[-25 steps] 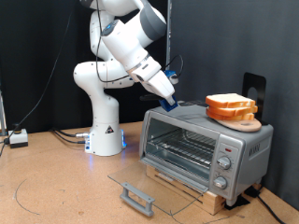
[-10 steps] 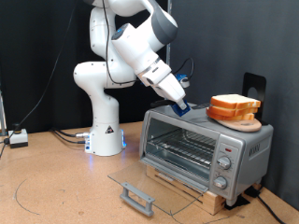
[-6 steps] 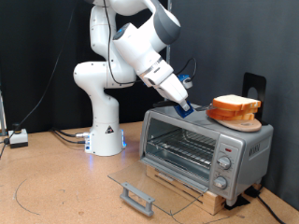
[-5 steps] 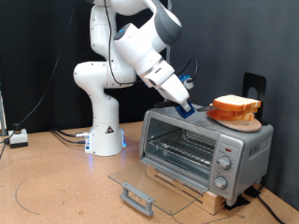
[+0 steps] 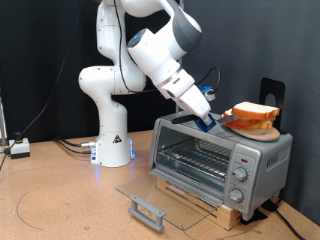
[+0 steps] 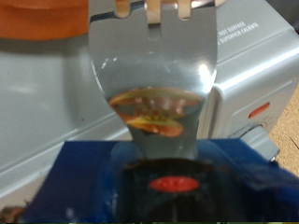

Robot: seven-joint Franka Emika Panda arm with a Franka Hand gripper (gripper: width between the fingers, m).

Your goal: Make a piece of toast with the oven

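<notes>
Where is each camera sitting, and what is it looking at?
Exterior view: it sits off the arm, facing the open oven, the bread pile on top and most of the white arm; the hand is at the oven's top by the bread.
Wrist view: it rides on the hand, looking along a metal spatula toward the oven's grey top; only blue hand parts show.
Both views share the oven top, the bread pile's edge and the spatula.

You have a brown tabletop (image 5: 60, 195) under even light, a black curtain (image 5: 45, 60) behind it, a small white box (image 5: 19, 148) with cables at the exterior view's left, and a black stand (image 5: 271, 92) at its right.
</notes>
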